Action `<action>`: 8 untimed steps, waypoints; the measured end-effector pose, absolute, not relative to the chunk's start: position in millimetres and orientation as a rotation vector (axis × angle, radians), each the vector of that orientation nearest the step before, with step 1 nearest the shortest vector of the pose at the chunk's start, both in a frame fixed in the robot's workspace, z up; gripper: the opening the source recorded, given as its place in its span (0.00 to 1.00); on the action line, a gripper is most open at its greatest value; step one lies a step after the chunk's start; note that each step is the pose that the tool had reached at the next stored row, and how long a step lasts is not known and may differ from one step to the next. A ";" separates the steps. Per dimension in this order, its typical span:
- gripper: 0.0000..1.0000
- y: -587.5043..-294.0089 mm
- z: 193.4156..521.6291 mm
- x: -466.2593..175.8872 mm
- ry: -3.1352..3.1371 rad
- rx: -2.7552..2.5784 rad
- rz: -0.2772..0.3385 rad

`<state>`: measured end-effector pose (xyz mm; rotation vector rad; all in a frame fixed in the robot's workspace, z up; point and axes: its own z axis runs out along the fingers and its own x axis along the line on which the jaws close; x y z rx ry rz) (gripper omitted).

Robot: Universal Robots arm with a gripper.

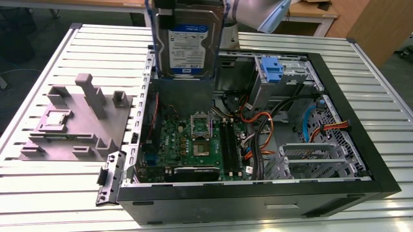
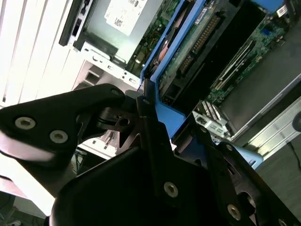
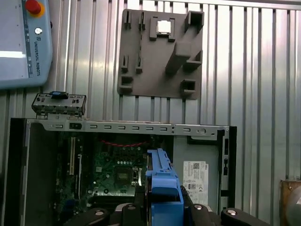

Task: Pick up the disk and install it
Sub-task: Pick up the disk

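Fingers pinch the blue-framed disk, we see in the second wrist view. In the exterior view we find the disk upright above the open computer case. In the first wrist view it hangs over the motherboard.

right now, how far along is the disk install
Done: the disk is picked up and held upright over the open computer case. In hand: in the second wrist view the jaws are shut on its blue carrier. Left: the install itself, as the disk is not yet seated anywhere inside the case.
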<state>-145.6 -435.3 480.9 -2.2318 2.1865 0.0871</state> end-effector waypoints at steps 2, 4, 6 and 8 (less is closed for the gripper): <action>0.37 -435.8 480.2 -137.8 2.186 -2.232 0.087; 0.37 -437.1 479.1 -132.7 2.186 -2.232 0.087; 0.37 -440.1 477.9 -130.9 2.187 -2.232 0.087; 0.37 -444.5 476.2 -129.7 2.186 -2.232 0.086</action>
